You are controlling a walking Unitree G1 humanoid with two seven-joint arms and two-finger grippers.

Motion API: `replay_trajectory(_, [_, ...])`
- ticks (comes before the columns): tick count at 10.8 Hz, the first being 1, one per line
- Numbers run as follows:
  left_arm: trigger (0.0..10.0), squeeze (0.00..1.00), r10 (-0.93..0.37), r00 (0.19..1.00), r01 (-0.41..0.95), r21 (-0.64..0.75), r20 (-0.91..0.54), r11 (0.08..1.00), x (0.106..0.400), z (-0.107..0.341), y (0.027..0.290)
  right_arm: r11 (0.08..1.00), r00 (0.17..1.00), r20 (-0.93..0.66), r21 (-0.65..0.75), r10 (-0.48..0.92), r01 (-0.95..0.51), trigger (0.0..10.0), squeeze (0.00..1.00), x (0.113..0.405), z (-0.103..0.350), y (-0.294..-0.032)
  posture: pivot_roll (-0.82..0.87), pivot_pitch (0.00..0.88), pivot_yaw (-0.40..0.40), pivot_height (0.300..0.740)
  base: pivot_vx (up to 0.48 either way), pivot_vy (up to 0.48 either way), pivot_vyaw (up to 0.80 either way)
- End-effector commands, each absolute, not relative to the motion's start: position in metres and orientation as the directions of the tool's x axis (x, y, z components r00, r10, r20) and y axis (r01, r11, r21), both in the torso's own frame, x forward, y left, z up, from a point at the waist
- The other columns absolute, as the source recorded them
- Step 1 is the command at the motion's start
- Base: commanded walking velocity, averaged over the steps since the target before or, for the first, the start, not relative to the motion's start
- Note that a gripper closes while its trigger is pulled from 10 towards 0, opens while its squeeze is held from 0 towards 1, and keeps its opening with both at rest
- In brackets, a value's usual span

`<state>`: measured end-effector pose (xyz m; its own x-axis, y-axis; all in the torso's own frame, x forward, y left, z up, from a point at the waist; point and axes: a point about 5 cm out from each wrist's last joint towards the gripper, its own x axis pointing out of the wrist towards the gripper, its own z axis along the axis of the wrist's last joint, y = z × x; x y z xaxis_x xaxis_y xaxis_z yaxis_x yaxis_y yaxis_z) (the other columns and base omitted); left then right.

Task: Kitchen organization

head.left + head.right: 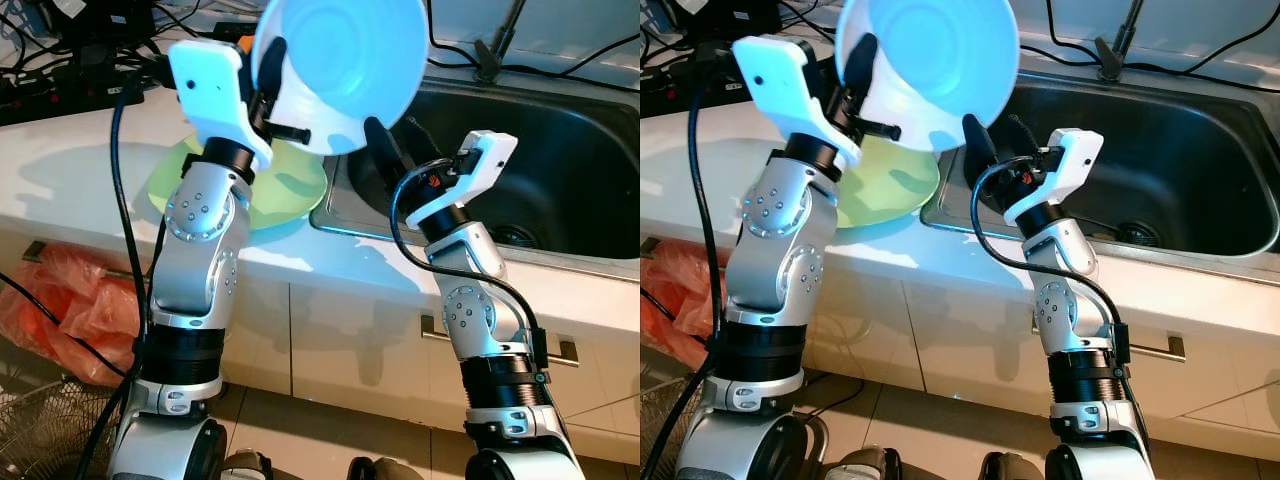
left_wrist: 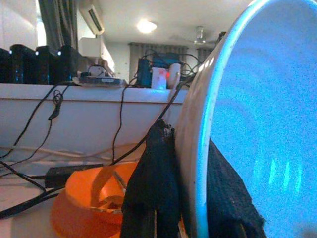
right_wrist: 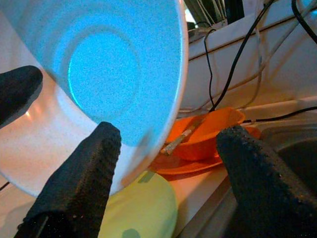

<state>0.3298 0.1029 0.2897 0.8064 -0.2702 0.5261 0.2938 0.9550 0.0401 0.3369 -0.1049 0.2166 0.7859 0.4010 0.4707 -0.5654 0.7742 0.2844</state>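
Observation:
A pale blue bowl (image 1: 340, 60) hangs tilted in the air above the counter's edge, its inside facing me. My left gripper (image 1: 268, 85) is shut on its rim, one black finger (image 2: 153, 183) on each side of the wall. A lime green plate (image 1: 240, 185) lies on the white counter under the bowl. My right gripper (image 1: 395, 145) is open just below the bowl's lower edge, over the sink's left rim, with its fingers (image 3: 79, 183) spread and holding nothing. An orange bowl (image 3: 205, 131) on an orange plate sits further back on the counter.
The steel sink (image 1: 560, 170) with its drain lies to the right, the tap (image 1: 495, 45) behind it. Black cables and power strips (image 1: 60, 80) run along the back of the counter. An orange plastic bag (image 1: 70, 305) hangs from the cabinet handle at left, beside a wire basket (image 1: 40, 435).

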Motion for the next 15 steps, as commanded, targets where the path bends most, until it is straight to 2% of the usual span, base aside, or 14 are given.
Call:
replay_trajectory(1, [10.0,0.0,-0.293,0.792,0.322,0.042,0.535,0.946,0.328,0.29,0.099,0.777,0.789,0.482,0.295,0.381,-0.556,10.0,0.0,0.336,0.219,-0.109,0.07,0.126,-0.01,0.74,0.0,0.0,0.0])
replay_trajectory(3, [10.0,0.0,-0.311,0.797,0.342,0.037,0.519,0.939,0.326,0.284,0.099,0.781,0.804,0.481,0.324,0.349,-0.533,10.0,0.0,0.337,0.219,-0.113,0.07,0.129,-0.011,0.74,0.0,0.0,0.0])
replay_trajectory(4, [10.0,0.0,-0.317,0.799,0.348,0.037,0.511,0.937,0.326,0.282,0.098,0.778,0.807,0.482,0.337,0.342,-0.531,9.2,0.0,0.338,0.219,-0.113,0.07,0.129,-0.011,0.74,0.0,0.0,0.0])
replay_trajectory(5, [10.0,0.0,-0.321,0.8,0.352,0.038,0.507,0.935,0.326,0.281,0.098,0.776,0.808,0.483,0.344,0.337,-0.529,4.0,0.0,0.338,0.219,-0.114,0.07,0.129,-0.011,0.74,0.0,0.0,0.0])
replay_trajectory(6, [10.0,0.0,-0.323,0.8,0.354,0.038,0.505,0.935,0.326,0.28,0.098,0.776,0.809,0.483,0.347,0.334,-0.527,4.0,0.0,0.338,0.22,-0.114,0.07,0.129,-0.011,0.74,0.0,0.0,0.0])
replay_trajectory(7, [10.0,0.0,-0.328,0.801,0.36,0.036,0.501,0.932,0.326,0.279,0.098,0.771,0.811,0.485,0.358,0.328,-0.526,0.0,0.0,0.339,0.22,-0.114,0.07,0.129,-0.011,0.74,0.0,0.0,0.0])
replay_trajectory(8, [10.0,0.0,-0.336,0.799,0.37,0.033,0.499,0.928,0.325,0.278,0.096,0.765,0.811,0.487,0.369,0.326,-0.529,0.0,0.0,0.339,0.22,-0.114,0.08,0.129,-0.014,0.74,0.0,0.0,0.0])
replay_trajectory(9, [10.0,0.0,-0.347,0.793,0.386,0.028,0.501,0.922,0.325,0.278,0.094,0.758,0.812,0.485,0.379,0.326,-0.531,3.3,0.0,0.339,0.219,-0.114,0.08,0.129,-0.014,0.74,0.0,0.0,0.0])
replay_trajectory(10, [10.0,0.0,-0.353,0.79,0.394,0.027,0.501,0.919,0.324,0.278,0.093,0.756,0.814,0.482,0.384,0.325,-0.53,10.0,0.0,0.34,0.219,-0.114,0.08,0.129,-0.014,0.74,0.0,0.0,0.0])
replay_trajectory(12, [10.0,0.0,-0.37,0.784,0.411,0.028,0.498,0.911,0.323,0.276,0.092,0.749,0.815,0.48,0.396,0.325,-0.531,10.0,0.0,0.34,0.219,-0.114,0.08,0.129,-0.017,0.74,0.0,0.0,0.0])
replay_trajectory(13, [10.0,0.0,-0.372,0.783,0.414,0.028,0.498,0.91,0.323,0.276,0.092,0.747,0.815,0.48,0.397,0.325,-0.533,0.4,0.0,0.34,0.219,-0.114,0.08,0.129,-0.017,0.74,0.0,0.0,0.0])
replay_trajectory(15, [10.0,0.0,-0.391,0.787,0.424,0.041,0.478,0.905,0.323,0.271,0.09,0.739,0.81,0.485,0.402,0.329,-0.541,0.0,0.0,0.339,0.219,-0.114,0.08,0.13,-0.017,0.74,0.0,0.0,0.0])
